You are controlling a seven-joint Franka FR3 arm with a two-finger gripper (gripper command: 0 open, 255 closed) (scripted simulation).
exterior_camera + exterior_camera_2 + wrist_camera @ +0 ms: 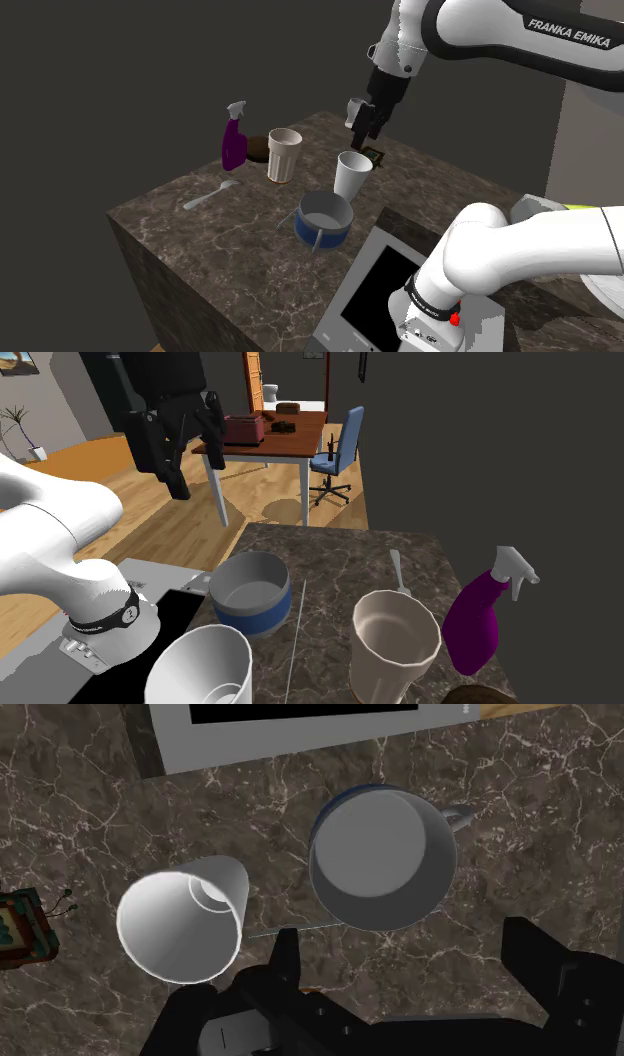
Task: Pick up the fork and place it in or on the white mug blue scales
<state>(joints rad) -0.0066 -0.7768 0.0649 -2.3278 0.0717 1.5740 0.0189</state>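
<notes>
Fork, pale grey, slim [211,195], lies flat on dark marble desk [200,250], well apart from black gripper [362,125] toward shoulder view's left, long axis pointing roughly at ribbed beige cup [284,153]; gripper open, empty.

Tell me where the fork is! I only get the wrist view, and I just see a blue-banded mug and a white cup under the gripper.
Observer: The fork lies flat on the dark marble counter, in front of the purple spray bottle, toward the shoulder view's left.
Operator: Is anything in the way?
Observer: Yes. A beige ribbed cup stands roughly between the fork and the white cup you see.
</notes>
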